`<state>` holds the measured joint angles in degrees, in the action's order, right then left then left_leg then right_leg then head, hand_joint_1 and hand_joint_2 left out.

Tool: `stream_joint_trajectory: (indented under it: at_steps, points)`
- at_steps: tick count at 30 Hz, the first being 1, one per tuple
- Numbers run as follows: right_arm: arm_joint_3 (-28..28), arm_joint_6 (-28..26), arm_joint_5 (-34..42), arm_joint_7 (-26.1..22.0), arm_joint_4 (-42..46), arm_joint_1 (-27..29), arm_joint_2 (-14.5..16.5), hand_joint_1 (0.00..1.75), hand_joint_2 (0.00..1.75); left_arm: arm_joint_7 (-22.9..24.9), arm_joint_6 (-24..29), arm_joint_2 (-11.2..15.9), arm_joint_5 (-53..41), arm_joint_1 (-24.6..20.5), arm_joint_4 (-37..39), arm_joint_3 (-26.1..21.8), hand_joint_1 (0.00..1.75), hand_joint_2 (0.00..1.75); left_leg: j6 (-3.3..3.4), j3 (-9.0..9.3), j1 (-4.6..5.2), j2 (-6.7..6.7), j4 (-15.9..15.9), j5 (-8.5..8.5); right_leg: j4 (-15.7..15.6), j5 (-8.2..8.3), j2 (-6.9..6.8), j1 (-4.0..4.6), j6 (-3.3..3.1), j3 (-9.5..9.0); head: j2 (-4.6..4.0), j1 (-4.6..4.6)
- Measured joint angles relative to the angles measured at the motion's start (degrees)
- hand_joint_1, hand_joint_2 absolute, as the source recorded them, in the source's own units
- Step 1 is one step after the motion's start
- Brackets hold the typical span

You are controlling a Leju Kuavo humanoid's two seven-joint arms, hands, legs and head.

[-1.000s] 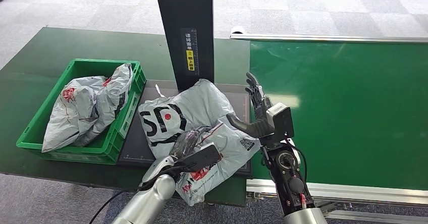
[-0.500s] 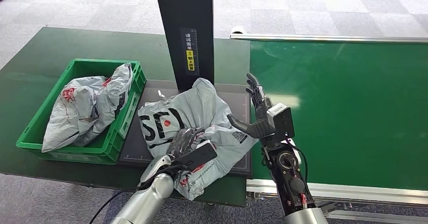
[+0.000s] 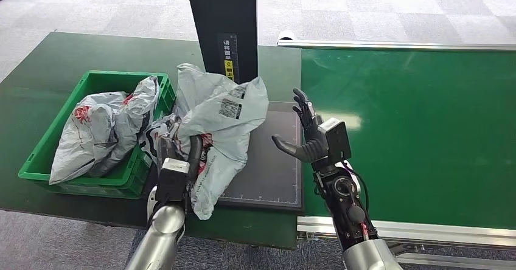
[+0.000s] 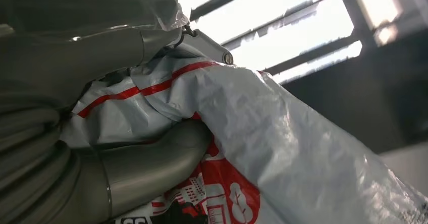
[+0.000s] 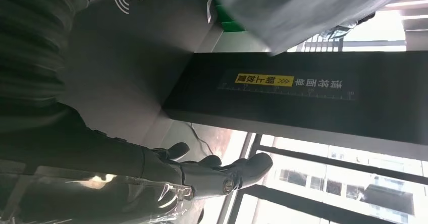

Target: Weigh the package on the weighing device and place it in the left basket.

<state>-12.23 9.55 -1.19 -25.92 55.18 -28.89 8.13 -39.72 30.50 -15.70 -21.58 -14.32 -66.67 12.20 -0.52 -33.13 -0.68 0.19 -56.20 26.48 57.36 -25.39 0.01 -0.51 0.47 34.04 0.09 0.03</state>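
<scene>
A green conveyor belt [image 3: 414, 124] runs beside a dark green table [image 3: 55, 69] on grey carpet [image 3: 377, 14].

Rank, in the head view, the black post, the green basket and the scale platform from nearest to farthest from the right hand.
From the right hand:
1. Scale platform: dark plate right beside the hand, toward the robot's left.
2. Black post: upright at the platform's far edge, beyond and leftward.
3. Green basket: far left on the table, past the lifted package that the left hand holds.

Crinkled glossy plastic package [image 3: 219, 121]
</scene>
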Motion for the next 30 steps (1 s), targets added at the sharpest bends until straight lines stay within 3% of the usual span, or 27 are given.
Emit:
stream_joint_trajectory:
  at_steps: [5,10,14,18,23,30]
  points:
    - [-0.01,-0.21,1.02,-0.43,-0.55,0.10,-0.76,0.00,1.75,-0.44,8.71,0.97,-8.79,3.90,-14.79,0.07,1.75,1.75,0.00,-0.05,0.00,-0.01,0.00,0.00,0.00,-0.01,0.00,0.00,0.00,0.04,0.00,-0.01]
    - [-0.30,-0.07,1.61,-0.95,-1.13,0.04,-1.12,0.00,1.75,-0.45,9.17,0.72,-21.32,5.03,-25.18,-3.09,1.75,1.75,0.00,-0.04,0.00,0.01,0.01,-0.01,0.00,0.00,0.00,0.00,0.00,0.03,0.00,-0.01]
    - [-0.54,0.16,1.86,-0.92,-1.33,-0.14,-1.32,0.00,1.75,-0.45,9.20,0.55,-25.67,5.09,-31.43,-5.42,1.75,1.75,0.00,-0.03,0.00,-0.01,0.01,-0.01,0.00,0.00,0.00,0.00,0.00,0.03,0.00,0.00]
    - [-0.79,0.20,2.16,-0.95,-1.67,-0.29,-1.50,0.00,1.75,-0.45,9.22,0.09,-31.27,4.60,-36.52,-7.34,1.75,1.75,0.00,-0.04,0.00,-0.02,0.01,-0.01,0.00,0.00,0.00,0.01,0.00,0.03,0.00,0.01]
    - [-1.13,0.28,2.32,-1.28,-2.61,-0.61,-1.56,0.00,1.75,-0.44,9.22,-1.12,-39.87,0.86,-39.53,-12.71,1.75,1.75,0.00,-0.02,0.00,-0.02,0.01,-0.01,0.00,0.00,0.00,0.00,-0.01,0.01,0.00,0.00]
    - [-1.48,0.28,2.37,-1.38,-3.31,-0.80,-1.55,0.00,1.75,-0.44,9.22,-1.78,-40.98,-0.89,-40.10,-16.41,1.75,1.75,-0.01,0.00,-0.01,0.01,0.01,-0.02,0.00,0.00,0.00,0.01,-0.01,0.02,0.00,0.00]
